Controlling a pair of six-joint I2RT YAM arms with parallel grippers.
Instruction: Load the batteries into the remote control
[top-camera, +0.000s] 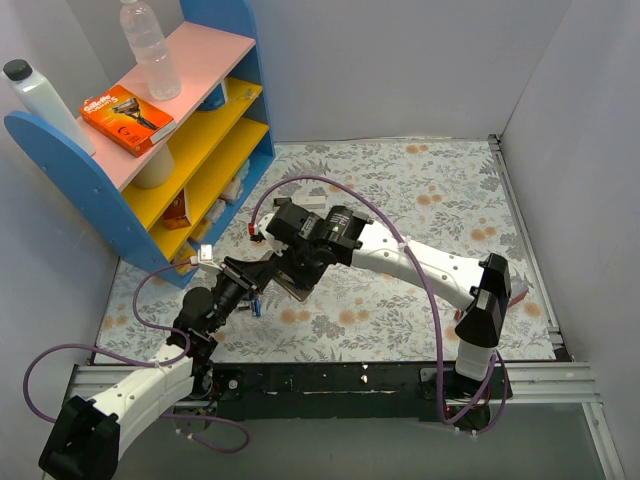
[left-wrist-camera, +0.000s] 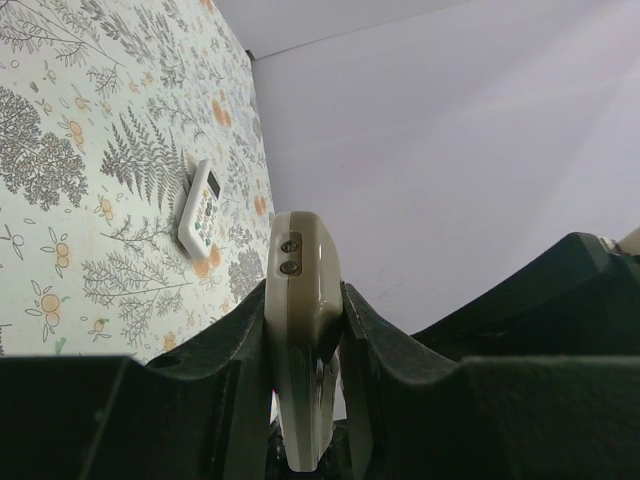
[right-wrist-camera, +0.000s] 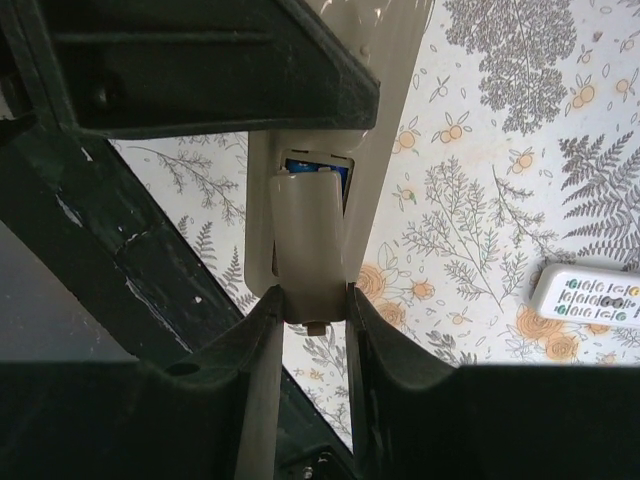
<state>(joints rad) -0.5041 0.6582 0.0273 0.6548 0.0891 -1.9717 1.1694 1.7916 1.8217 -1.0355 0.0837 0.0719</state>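
Both jaws meet over the middle of the table, with the remote control between them. The blue shelf stands close on the far left; open room lies to the right. From the left wrist, the left jaws squeeze the remote control tight. From the right wrist, the right jaws pinch the battery lid, half over the blue batteries inside. I think only shutting the lid is left.

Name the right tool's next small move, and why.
Likely slide the battery cover forward along the remote control until it closes. The right tool pinches the cover's near end, the cover sits only partway over the compartment, and the blue batteries show in the gap beyond it. The left tool clamps the remote edge-on, so it should hold against the push.
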